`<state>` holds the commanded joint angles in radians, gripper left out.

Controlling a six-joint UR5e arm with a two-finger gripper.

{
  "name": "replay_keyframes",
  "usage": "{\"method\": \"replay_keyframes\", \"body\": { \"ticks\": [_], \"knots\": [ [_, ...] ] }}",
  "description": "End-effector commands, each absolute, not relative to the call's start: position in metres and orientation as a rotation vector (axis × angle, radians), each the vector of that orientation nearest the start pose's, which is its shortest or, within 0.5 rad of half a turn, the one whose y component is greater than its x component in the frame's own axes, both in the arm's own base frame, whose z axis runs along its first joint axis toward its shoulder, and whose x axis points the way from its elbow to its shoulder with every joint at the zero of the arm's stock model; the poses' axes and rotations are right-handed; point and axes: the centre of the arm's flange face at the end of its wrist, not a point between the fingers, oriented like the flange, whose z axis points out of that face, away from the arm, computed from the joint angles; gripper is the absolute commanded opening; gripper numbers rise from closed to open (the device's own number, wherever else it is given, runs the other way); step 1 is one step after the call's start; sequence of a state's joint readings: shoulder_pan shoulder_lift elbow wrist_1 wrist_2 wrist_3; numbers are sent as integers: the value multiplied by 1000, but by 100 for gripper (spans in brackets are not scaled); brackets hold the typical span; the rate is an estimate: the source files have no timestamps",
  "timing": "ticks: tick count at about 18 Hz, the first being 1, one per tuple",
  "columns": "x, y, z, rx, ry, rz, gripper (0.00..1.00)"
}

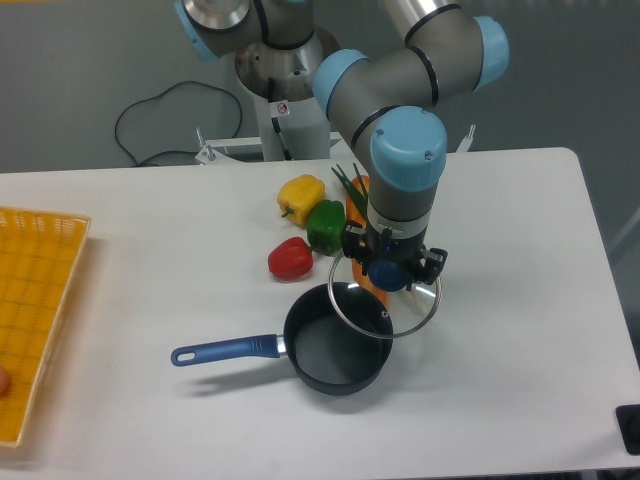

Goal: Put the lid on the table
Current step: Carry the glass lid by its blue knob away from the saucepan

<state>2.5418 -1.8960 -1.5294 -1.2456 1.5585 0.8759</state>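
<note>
The lid is hanging level over the pan's right rim, clear of the table. The gripper is pointing straight down, its fingers clamping the blue knob. The arm is hiding part of an orange vegetable behind it. The pan is sitting empty. Peppers are lying on the far side: yellow, green, red. A tray is being cut off at left.

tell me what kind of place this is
Probably a robot lab, not a kitchen: a robot arm bolted by a bare white table, a loose cable, toy-like peppers.
</note>
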Motion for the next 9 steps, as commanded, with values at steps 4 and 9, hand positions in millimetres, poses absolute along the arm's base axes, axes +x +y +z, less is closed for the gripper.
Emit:
{"method": "replay_keyframes", "body": {
  "ticks": [4, 9],
  "knots": [
    [-440, 454, 364, -3092, -165, 49, 48],
    [-453, 442, 363, -3093, -127, 53, 48]
  ]
}}
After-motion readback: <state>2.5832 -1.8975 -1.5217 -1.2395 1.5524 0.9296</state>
